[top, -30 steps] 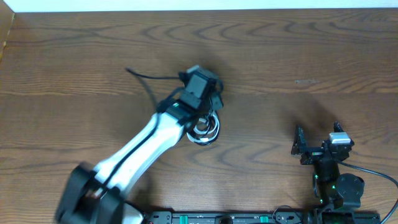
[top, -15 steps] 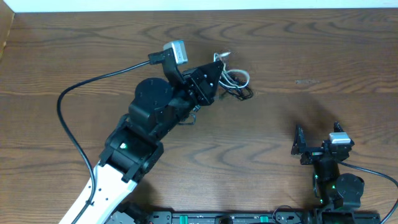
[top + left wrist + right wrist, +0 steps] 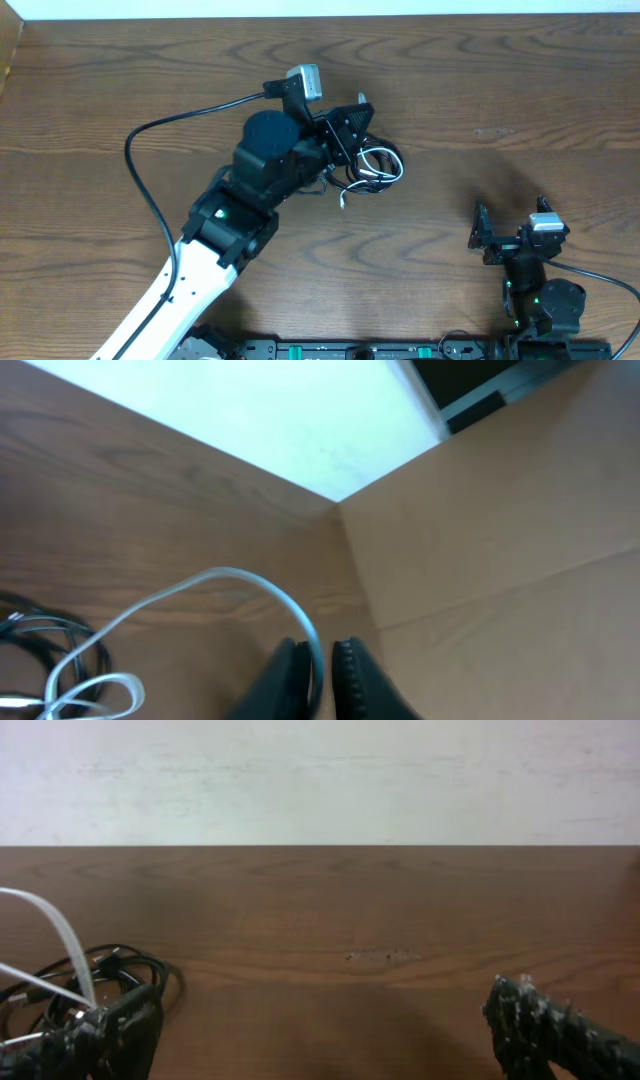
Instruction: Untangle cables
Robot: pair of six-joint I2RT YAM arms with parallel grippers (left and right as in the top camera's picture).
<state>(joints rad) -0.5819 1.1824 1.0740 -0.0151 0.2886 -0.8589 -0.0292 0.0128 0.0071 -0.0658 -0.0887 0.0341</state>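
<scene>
Left tool [image 3: 320, 650] shifted right | nearly closed, pinching thin white cable [image 3: 230, 571] | right tool [image 3: 320, 1000] wide-open, empty

The end effector [image 3: 319, 652] sits low in the middle of the view. Its two dark fingers [image 3: 288, 678] are very close together. The white cable [image 3: 230, 572] goes down into the thin gap between them, and they pinch it. From there the white cable goes up in a big round bend, then comes down to the left and makes a small loop near the corner. The black cables [image 3: 100, 650] lie by that loop on the brown wood desk [image 3: 120, 490]. Behind the desk is a white wall [image 3: 250, 410]. A plain brown board [image 3: 500, 560] stands on the right. Something dark [image 3: 480, 400] shows above the board.
</scene>
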